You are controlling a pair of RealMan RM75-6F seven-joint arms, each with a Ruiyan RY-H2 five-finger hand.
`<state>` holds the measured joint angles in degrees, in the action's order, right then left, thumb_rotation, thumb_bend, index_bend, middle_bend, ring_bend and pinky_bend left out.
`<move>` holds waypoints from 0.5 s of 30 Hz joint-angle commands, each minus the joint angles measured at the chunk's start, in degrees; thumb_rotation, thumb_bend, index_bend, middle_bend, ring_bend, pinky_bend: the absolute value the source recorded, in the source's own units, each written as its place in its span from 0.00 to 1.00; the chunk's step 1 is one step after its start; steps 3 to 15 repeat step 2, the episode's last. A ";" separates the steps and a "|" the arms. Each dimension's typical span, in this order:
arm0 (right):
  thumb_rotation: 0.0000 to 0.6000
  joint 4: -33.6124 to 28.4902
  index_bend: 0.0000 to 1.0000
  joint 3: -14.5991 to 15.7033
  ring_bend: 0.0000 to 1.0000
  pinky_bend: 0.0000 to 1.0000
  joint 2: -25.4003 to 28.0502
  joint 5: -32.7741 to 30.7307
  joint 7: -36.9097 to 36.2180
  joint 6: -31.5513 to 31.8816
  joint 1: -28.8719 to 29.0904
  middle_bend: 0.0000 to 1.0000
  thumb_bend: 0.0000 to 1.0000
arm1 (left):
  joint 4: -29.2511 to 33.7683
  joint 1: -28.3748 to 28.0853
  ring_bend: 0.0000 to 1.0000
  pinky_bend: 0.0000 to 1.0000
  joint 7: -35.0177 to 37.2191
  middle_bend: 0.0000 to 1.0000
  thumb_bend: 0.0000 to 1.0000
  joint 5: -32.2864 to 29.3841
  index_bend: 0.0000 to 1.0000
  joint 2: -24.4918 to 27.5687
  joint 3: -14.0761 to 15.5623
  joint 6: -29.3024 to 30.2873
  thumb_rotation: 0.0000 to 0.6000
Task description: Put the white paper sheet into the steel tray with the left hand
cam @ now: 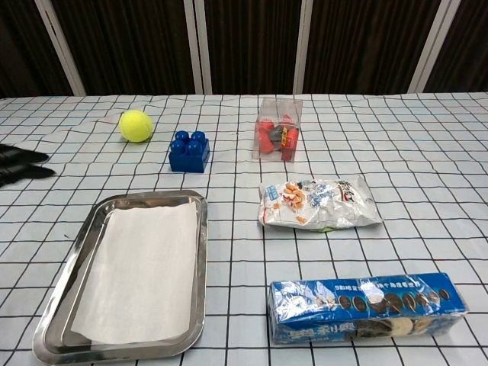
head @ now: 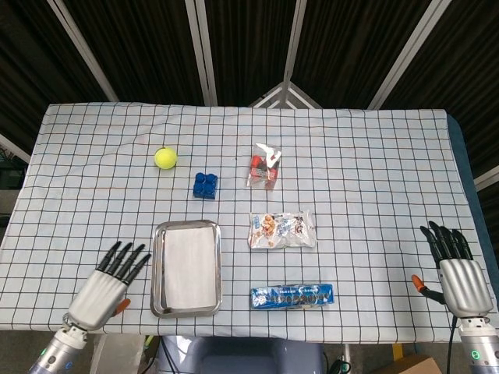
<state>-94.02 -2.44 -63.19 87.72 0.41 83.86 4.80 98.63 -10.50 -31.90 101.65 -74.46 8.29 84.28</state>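
I see one white paper sheet [head: 188, 266] lying flat inside the one steel tray [head: 160, 266], just right of my left robot hand [head: 105, 285], which is empty with fingers spread. My right robot hand [head: 454, 273] is likewise empty and spread, well apart. Beyond: one tennis ball [head: 164, 158], one blue block [head: 206, 185].

Bright, even light falls from overhead, so the white checked tablecloth [head: 351, 179] reads cleanly and shadows stay faint and short. The shiny steel tray [cam: 200, 252] catches soft highlights along its rim, and the blue plastic biscuit wrapper [cam: 366, 305] shows small glare spots. Behind the table the room is dark. Both views are sharp.
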 commanded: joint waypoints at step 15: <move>1.00 0.10 0.00 0.05 0.00 0.00 -0.14 0.15 0.13 0.09 -0.01 0.00 0.31 | -1.61 4.59 0.00 0.00 6.35 0.00 0.06 -2.67 0.00 3.17 -2.14 7.83 1.00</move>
